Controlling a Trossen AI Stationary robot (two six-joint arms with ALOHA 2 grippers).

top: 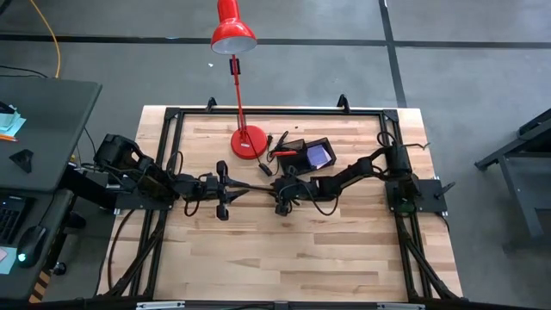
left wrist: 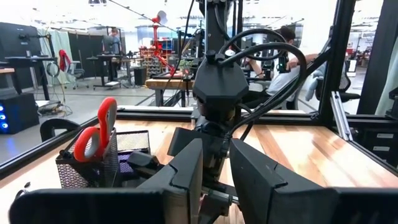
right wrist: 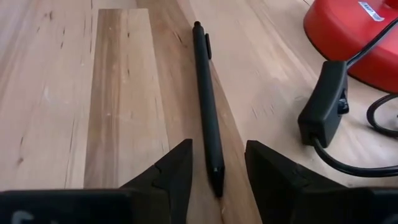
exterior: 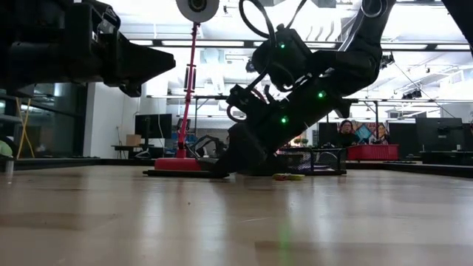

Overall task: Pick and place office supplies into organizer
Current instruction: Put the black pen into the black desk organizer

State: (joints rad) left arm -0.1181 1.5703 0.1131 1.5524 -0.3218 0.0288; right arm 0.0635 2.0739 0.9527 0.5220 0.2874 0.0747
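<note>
The right gripper [right wrist: 216,163] sits low, fingers apart astride the thin black pen [right wrist: 207,93] lying on the wooden tabletop [right wrist: 74,93] (left gripper [left wrist: 214,171] waits, narrowly parted), evidently lined up to pinch it.

A robotics lab: open hall with workbenches [left wrist: 168,84], monitors [exterior: 151,125], seated people [left wrist: 283,68].

The right hand [right wrist: 216,167] is low with fingers parted; the left hand [top: 225,195] hovers mid-table.
</note>
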